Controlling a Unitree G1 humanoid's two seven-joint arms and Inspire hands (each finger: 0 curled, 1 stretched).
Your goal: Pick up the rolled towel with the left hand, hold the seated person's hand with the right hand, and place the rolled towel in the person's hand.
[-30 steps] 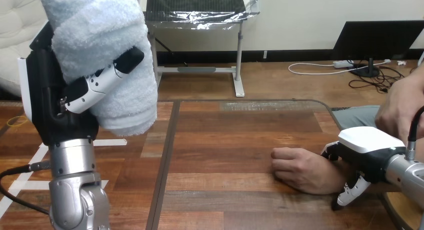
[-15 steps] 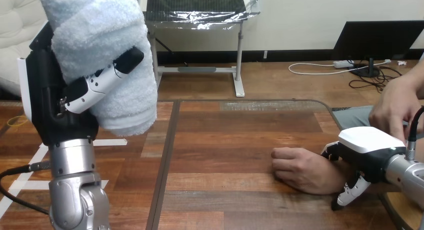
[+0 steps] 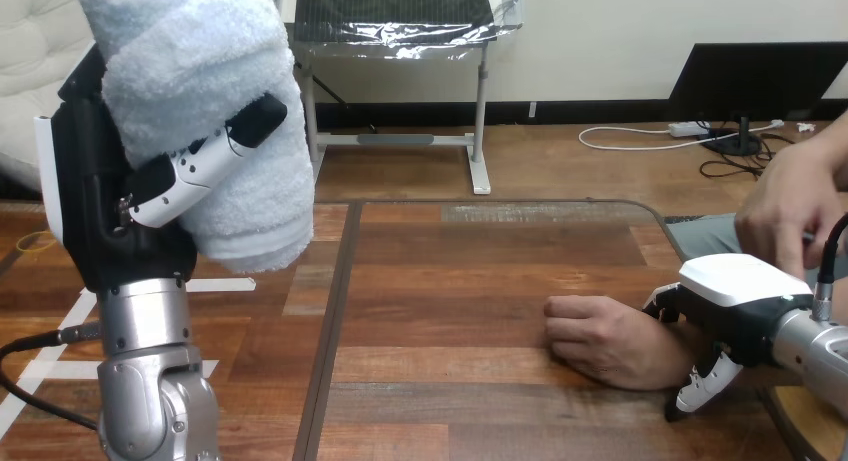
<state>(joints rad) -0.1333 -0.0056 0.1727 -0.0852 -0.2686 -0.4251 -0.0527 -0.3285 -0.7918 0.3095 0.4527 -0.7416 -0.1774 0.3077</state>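
Left hand clamps fingers on the rolled towel, left of the person's hand; right hand fingers wrap its wrist, steadying it.

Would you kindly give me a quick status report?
Left hand shut on rolled towel, raised. Right hand around person's wrist. Person's hand fisted on table.

The rolled towel, pale blue, is held raised at the view's left by the left hand, with one finger curled across its front. The person's hand on the table is laid as a loose fist on the wooden table. Its wrist is enclosed by the curled fingers of the right hand. The person's upper hand is positioned just above the right hand's white shell.
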